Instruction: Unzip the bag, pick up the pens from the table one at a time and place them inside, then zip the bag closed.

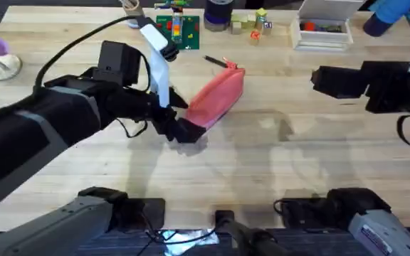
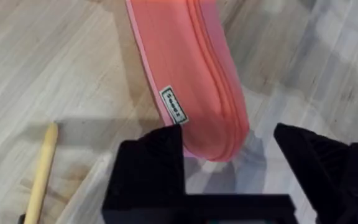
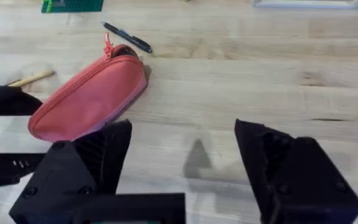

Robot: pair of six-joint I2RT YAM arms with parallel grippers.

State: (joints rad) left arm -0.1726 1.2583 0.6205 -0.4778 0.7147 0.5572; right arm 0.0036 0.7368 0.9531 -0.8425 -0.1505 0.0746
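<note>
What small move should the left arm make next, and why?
Probably shut the left gripper on the bag's near end. Its fingers stand open on either side of that end, the zip looks closed, and the right gripper hangs open and apart, so the bag needs pinning before unzipping.

The table is pale planked wood with visible grain and a smooth, faintly sheened finish. The bag is soft matt pink cloth with stitched seams and a small white sewn label. The tan pen looks like matt wood; the black pen looks like glossy plastic.
</note>
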